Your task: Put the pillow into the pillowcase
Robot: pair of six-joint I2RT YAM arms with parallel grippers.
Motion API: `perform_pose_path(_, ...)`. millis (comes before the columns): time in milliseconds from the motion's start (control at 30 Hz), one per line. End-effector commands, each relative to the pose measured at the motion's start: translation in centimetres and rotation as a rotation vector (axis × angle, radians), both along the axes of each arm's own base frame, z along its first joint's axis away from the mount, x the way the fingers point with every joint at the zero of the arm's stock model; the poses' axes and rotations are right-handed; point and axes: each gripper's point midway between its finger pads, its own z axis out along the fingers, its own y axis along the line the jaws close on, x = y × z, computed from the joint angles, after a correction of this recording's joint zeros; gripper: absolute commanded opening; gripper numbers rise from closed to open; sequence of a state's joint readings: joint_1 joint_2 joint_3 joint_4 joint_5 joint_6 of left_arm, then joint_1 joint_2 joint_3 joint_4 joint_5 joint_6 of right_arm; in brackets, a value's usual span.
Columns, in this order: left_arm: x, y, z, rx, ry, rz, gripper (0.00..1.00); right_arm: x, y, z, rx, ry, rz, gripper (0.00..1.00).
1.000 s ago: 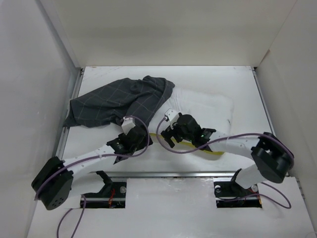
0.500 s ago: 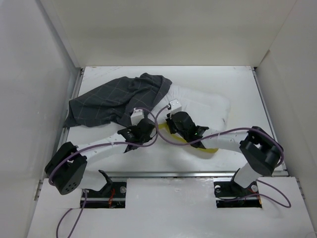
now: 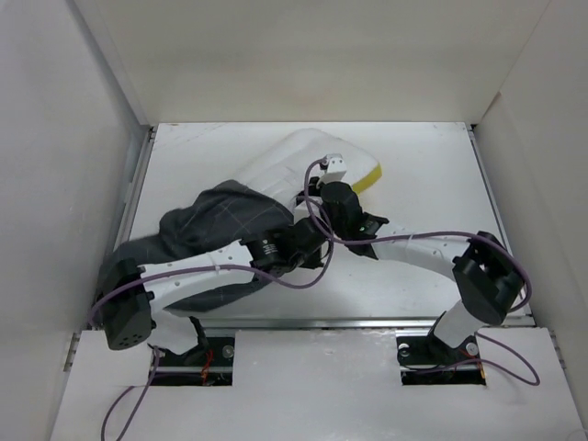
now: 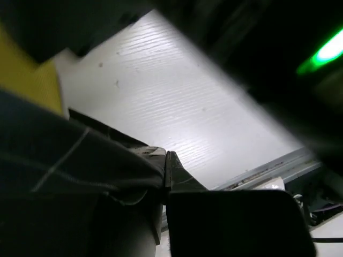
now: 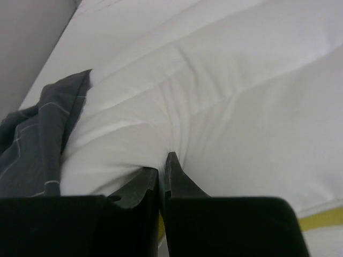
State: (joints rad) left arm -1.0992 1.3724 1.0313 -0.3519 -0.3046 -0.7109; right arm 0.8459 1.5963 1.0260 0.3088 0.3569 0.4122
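Observation:
The white pillow (image 3: 292,163) stands raised at the table's middle, its yellow band (image 3: 367,176) at the far right end. My right gripper (image 5: 164,162) is shut on a pinch of the pillow's white cover (image 5: 214,107). The dark checked pillowcase (image 3: 216,225) wraps the pillow's near-left end and hangs beneath my left arm. My left gripper (image 4: 165,159) is shut on the pillowcase's hem (image 4: 80,160), with a bit of the yellow band (image 4: 29,80) beside it. In the top view both grippers meet near the pillowcase's mouth (image 3: 299,216).
White enclosure walls stand left, right and behind. A metal rail (image 3: 367,322) runs along the table's near edge, also seen in the left wrist view (image 4: 268,171). Purple cables (image 3: 404,243) loop off both arms.
Both grippers have shut, the left on the pillowcase and the right on the pillow. The pillow has been lifted and swung away, yellow band now far. The pillowcase has been dragged nearer beneath the left arm.

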Motion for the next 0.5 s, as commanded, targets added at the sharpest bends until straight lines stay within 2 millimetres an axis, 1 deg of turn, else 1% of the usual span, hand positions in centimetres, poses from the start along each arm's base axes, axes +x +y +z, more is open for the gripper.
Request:
perform_pose_path(0,-1.7,-4.1,1.9,-0.071,0.028,-0.131,0.01,-1.9,3.8,4.1,0.268,-0.041,0.106,0.0)
perform_pose_path(33,-1.4,-3.7,1.6,-0.05,0.03,-0.102,0.06,-2.3,3.5,4.1,0.272,-0.042,0.118,0.0)
perform_pose_path(67,-1.1,-3.6,1.9,-0.054,0.022,-0.08,0.1,-3.8,3.8,2.4,0.256,-0.015,0.166,0.0)
perform_pose_path(100,-0.9,-3.6,1.6,-0.046,0.023,-0.065,0.18,-4.7,3.7,2.1,0.245,-0.014,0.181,0.0)
perform_pose_path(133,-0.6,-3.5,1.6,-0.053,0.028,-0.048,0.29,-5.6,3.7,1.6,0.233,-0.023,0.214,0.0)
perform_pose_path(167,-0.3,-3.3,1.6,-0.056,0.035,-0.04,0.43,-6.9,4.1,1.1,0.227,-0.031,0.272,0.0)
perform_pose_path(200,-0.4,-3.1,1.4,-0.047,0.04,-0.039,0.58,-7.7,3.5,-0.3,0.219,-0.02,0.287,0.0)
perform_pose_path(233,-0.4,-3.1,1.4,-0.047,0.04,-0.039,0.71,-8.2,3.2,-0.1,0.228,-0.024,0.304,0.04)
perform_pose_path(267,-0.6,-2.7,1.9,-0.043,0.042,-0.039,0.75,-8.9,3.1,-0.5,0.216,-0.023,0.334,0.15)
perform_pose_path(300,-0.7,-2.4,2.0,-0.037,0.045,-0.039,0.79,-9.4,2.5,-1.4,0.199,-0.006,0.333,0.21)
perform_pose_path(333,-0.6,-2.1,2.7,-0.04,0.032,-0.03,0.85,-9.5,2.2,-0.4,0.202,-0.024,0.336,0.3)
perform_pose_path(367,-0.6,-1.6,4.0,-0.057,0.013,-0.022,0.92,-9.8,1.7,-0.8,0.169,-0.027,0.34,0.38)
perform_pose_path(400,-0.8,-0.8,4.3,-0.046,0.014,-0.006,0.96,-9.2,0.7,-0.8,0.149,-0.024,0.28,0.58)
perform_pose_path(433,-0.8,-0.2,4.8,-0.046,0.003,0.003,1.0,-9.2,0.1,-1.2,0.121,-0.002,0.26,0.63)
perform_pose_path(467,-0.5,0.5,6.4,-0.067,-0.031,0.024,1.0,-8.9,-0.6,0.4,0.107,-0.039,0.239,0.66)
